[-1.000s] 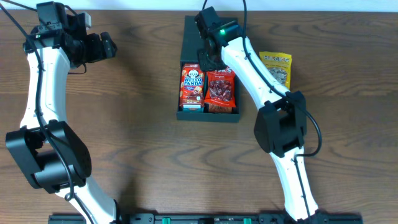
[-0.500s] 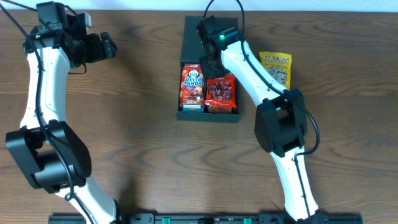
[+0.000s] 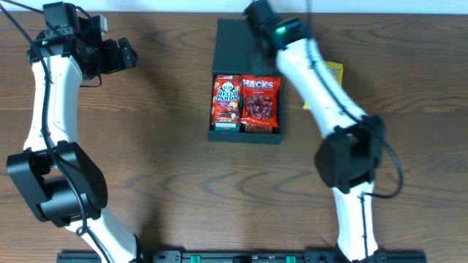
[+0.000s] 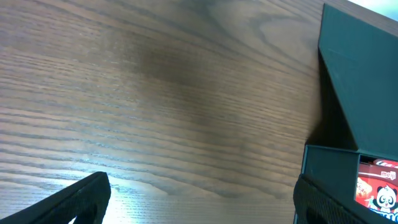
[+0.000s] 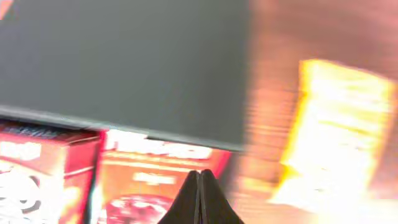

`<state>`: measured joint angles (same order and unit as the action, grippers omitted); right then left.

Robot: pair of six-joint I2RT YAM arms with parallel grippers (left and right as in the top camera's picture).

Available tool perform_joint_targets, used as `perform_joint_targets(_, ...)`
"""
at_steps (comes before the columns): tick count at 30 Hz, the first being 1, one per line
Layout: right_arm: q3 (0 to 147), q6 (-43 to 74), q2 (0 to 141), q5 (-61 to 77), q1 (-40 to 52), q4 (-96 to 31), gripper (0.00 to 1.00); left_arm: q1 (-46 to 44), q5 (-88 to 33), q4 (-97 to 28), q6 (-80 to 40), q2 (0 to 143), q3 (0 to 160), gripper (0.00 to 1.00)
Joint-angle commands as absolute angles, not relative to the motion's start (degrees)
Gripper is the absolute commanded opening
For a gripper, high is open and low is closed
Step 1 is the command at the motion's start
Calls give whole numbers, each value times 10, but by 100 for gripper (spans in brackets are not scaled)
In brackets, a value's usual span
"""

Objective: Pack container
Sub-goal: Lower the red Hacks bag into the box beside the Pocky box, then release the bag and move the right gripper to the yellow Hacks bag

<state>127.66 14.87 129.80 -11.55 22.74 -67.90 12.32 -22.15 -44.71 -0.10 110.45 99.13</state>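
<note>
Your right gripper point(image 3: 256, 13) is hovering over the flat, open lid of the container point(image 3: 245, 136). Its two fingers are pressed together and are holding nothing. The container is sitting right under and just ahead of those fingers. Inside it, a red panda cookie box point(image 3: 226, 98) and a red snack bag point(image 3: 259, 102) are lying side by side, touching. A yellow snack bag point(image 3: 335, 73) is lying outside the box on the table point(image 3: 161, 146), off to the right of the fingers, and the arm is partly hiding it. So you are probably in the middle of packing, with empty fingers and one snack left to fetch. The right wrist picture is blurry, so small things there are hard to tell. For the next move, you are likely needing to swing right, spread the fingers, and pinch the yellow bag by an edge. Your left gripper point(image 3: 126, 55) is waiting well apart from the container, which is sitting ahead and to its right. Its fingers are spread wide and holding nothing.
</note>
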Motion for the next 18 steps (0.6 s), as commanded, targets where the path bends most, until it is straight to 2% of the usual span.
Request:
perform_joint_targets(1,1287,158,1282,-148,162,-703,1,123,-225,-448,-2,1084,993,95)
perform_joint_targets(4,1273,159,1286,-144,113,-716,2,123,-225,-447,-2,1084,993,95)
perform_joint_targets(6,1262,158,1287,-128,93,-715,14,123,-225,-447,-3,1084,993,95)
perform_joint_targets(7,1254,158,1287,-127,88,-715,16,123,-226,-447,-5,1084,993,95)
perform_joint_targets(10,1205,158,1290,-169,77,-698,31,123,-225,-448,-5,1084,993,95)
perform_joint_targets(18,1101,126,1295,93,-41,-616,37,123,-225,-458,-4,1084,993,95)
